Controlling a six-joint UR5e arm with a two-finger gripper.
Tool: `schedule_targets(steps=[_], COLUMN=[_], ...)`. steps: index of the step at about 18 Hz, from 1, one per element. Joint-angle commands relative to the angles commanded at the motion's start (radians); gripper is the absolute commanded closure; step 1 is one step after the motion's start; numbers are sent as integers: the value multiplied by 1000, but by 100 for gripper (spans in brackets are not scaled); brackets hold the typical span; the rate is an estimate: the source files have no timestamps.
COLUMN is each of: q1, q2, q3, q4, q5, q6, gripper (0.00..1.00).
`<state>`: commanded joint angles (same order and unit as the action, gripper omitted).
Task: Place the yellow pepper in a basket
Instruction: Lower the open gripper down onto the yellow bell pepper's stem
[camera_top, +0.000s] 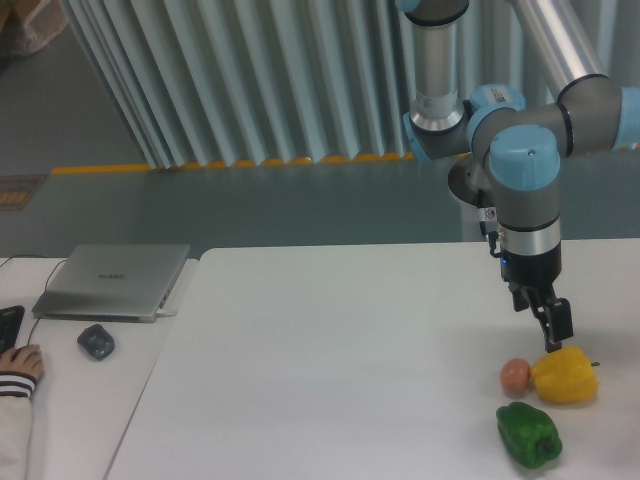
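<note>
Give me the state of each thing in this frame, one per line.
yellow pepper: on the table, not lifted
gripper: well above the yellow pepper, open or shut unclear
green pepper: lying on the table
small orange ball: resting beside the yellow pepper
laptop: closed

white table (330, 340), yellow pepper (566, 376) sitting well below the gripper (553, 335), little orange ball (515, 375) touching the pepper's side, green pepper (529, 435) just below and nearer the camera
</note>
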<state>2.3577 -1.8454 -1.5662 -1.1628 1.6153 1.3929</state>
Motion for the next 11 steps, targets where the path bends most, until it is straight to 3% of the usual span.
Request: schedule_targets(steps=[9,11], q1=[-18,-20], q2=[-14,-17], q3=[-12,-32], q4=[6,47], q5=[-2,0], q6=[-17,-15], gripper=[0,0])
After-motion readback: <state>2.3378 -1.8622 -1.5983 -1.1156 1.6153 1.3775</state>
